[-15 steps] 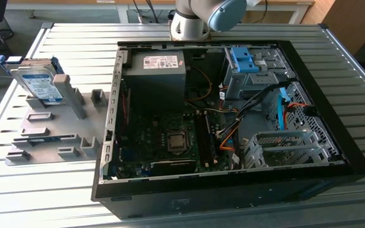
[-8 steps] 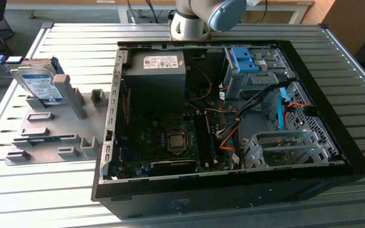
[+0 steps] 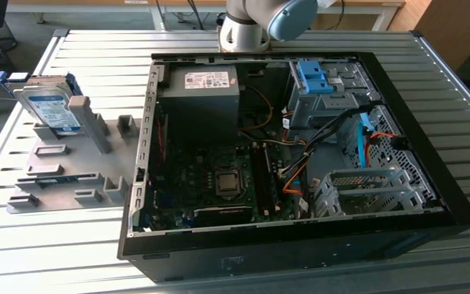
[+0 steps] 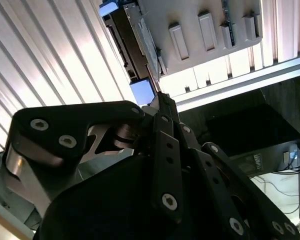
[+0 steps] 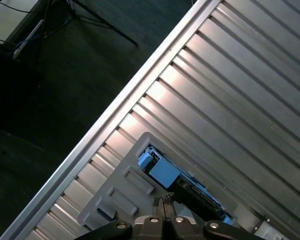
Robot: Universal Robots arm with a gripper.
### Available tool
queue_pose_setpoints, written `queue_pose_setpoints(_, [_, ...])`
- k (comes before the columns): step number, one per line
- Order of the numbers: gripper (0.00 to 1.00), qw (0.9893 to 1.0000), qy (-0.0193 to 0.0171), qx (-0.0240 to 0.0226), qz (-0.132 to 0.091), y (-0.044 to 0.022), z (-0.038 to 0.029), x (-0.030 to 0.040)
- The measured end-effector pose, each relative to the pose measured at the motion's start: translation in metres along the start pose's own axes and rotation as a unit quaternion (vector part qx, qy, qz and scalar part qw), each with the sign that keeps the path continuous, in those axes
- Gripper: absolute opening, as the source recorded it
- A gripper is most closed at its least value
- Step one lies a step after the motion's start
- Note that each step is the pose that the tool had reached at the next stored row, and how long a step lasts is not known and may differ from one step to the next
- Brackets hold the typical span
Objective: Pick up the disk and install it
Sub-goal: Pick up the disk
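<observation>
From where I stand the jaws look pinched together, or nearly so, with nothing between them. They hang high over the disk, well clear of it. In the first wrist view they point down at the disk's upper edge, close to its blue rail.

The disk stands on edge in a slot of the grey fixture plate, close to the tabletop edge and well apart from the open computer case.

I'd judge this the approach to the pick. To do it well, the jaws should part wider than the disk is thick while they are high. They should line up with its flat faces and sit centred along the edge, so the support post beside it isn't struck.
</observation>
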State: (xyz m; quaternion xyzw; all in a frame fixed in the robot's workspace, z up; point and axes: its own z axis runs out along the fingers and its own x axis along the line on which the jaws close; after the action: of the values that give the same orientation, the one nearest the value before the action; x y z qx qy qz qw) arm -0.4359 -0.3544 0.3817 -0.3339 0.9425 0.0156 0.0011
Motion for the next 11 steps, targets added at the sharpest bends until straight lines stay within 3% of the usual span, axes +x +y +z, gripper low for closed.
queue_pose_setpoints(1, [0.11, 1.0, 0.0017, 0.0019, -0.004, 0.0, 0.0001, 0.0])
queue_pose_setpoints(6, [0.11, 0.9992, 0.0028, 0.0018, -0.039, 0.0, 0.0011, 0.0])
queue_pose_setpoints(11, [0.11, 0.9964, 0.0037, 0.0016, -0.084, 0.0, 0.0024, 0.0001])
